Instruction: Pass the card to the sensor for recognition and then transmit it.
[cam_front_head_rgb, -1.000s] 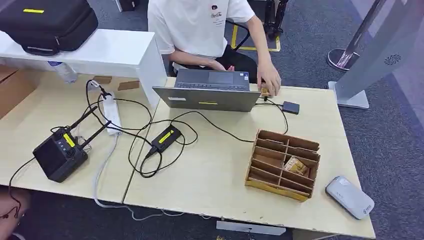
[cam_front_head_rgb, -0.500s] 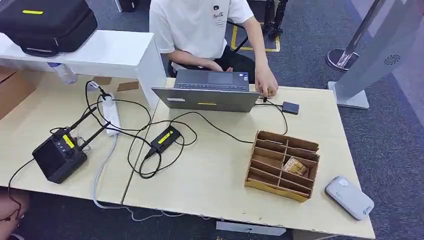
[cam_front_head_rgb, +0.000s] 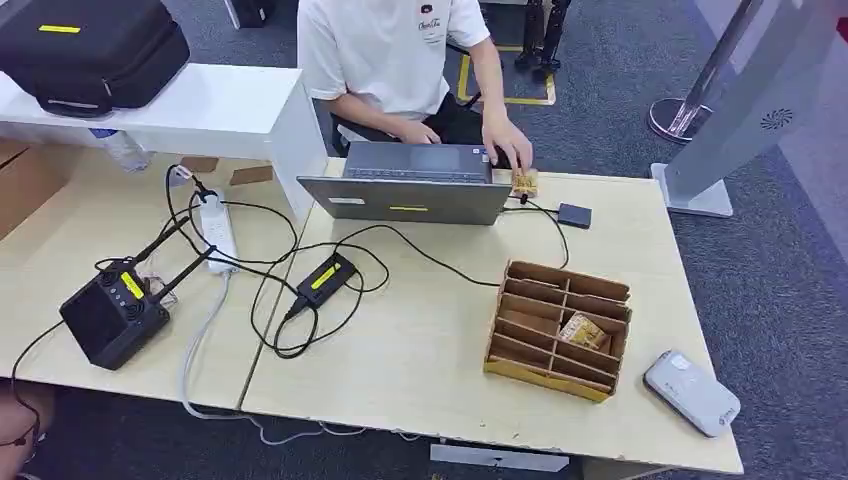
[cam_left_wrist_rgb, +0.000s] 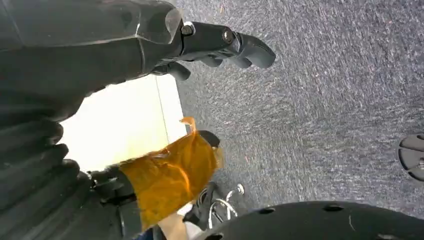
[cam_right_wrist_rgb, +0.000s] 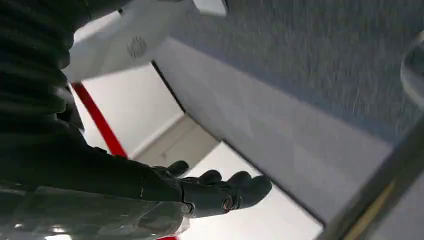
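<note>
Both of my hands hung off the table, holding nothing. From the head view I saw a pale table (cam_front_head_rgb: 430, 350) with a brown cardboard divider box (cam_front_head_rgb: 558, 328) at about 4 o'clock, and a card (cam_front_head_rgb: 581, 331) lay tilted in one of its right-hand compartments. A white sensor (cam_front_head_rgb: 692, 392) sat just beside the box at 4 o'clock, near the table's corner. At 12 o'clock a person (cam_front_head_rgb: 395, 55) in a white shirt sat behind an open laptop (cam_front_head_rgb: 412, 182), one hand (cam_front_head_rgb: 508, 148) touching a small yellowish object (cam_front_head_rgb: 524, 182) at the laptop's corner. A black controller with antennas (cam_front_head_rgb: 112, 312) stood at 9 o'clock, cables running from it.

Through the left wrist view, my left hand (cam_left_wrist_rgb: 220, 45) had its dark fingers apart and loosely extended over grey carpet (cam_left_wrist_rgb: 325, 100), empty.

Through the right wrist view, my right hand (cam_right_wrist_rgb: 215, 187) was likewise open, fingers (cam_right_wrist_rgb: 250, 186) stretched out and gripping nothing.
</note>
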